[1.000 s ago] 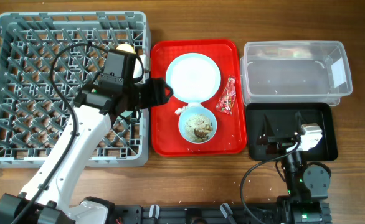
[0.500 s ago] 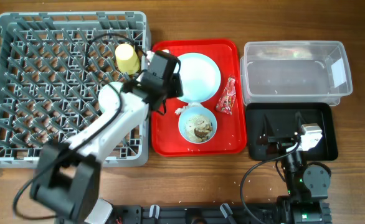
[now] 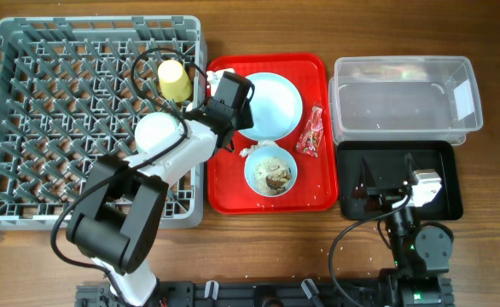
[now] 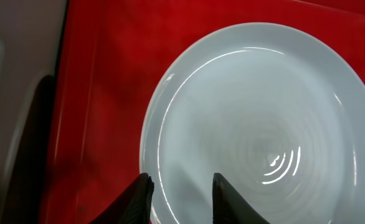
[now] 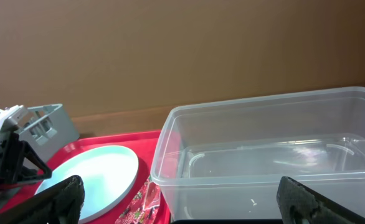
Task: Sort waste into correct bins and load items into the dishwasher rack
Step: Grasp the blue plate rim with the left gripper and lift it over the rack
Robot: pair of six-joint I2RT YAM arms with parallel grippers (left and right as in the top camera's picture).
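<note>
A pale blue plate (image 3: 276,102) lies at the back of the red tray. My left gripper (image 3: 240,95) hovers over its left rim, and in the left wrist view the plate (image 4: 257,124) fills the frame. The left gripper (image 4: 182,200) is open by a narrow gap, one fingertip (image 4: 140,198) at the rim and the other over the plate. The blue bowl (image 3: 270,170) holds rice and brown scraps. A red wrapper (image 3: 311,134) lies to the right of the plate. The yellow cup (image 3: 175,79) sits in the grey rack (image 3: 28,128). My right gripper (image 5: 189,202) is wide open and empty.
The red tray (image 3: 229,192) sits between the rack and the bins. The clear tub (image 3: 404,102) stands at the back right, with the black tray (image 3: 442,205) in front of it under my right gripper (image 3: 371,183). A small white scrap (image 3: 249,151) lies by the bowl.
My left arm came down and moved back to the plate's left rim, leaving the yellow cup in the rack. Its jaws narrowed. The right arm stayed still.
</note>
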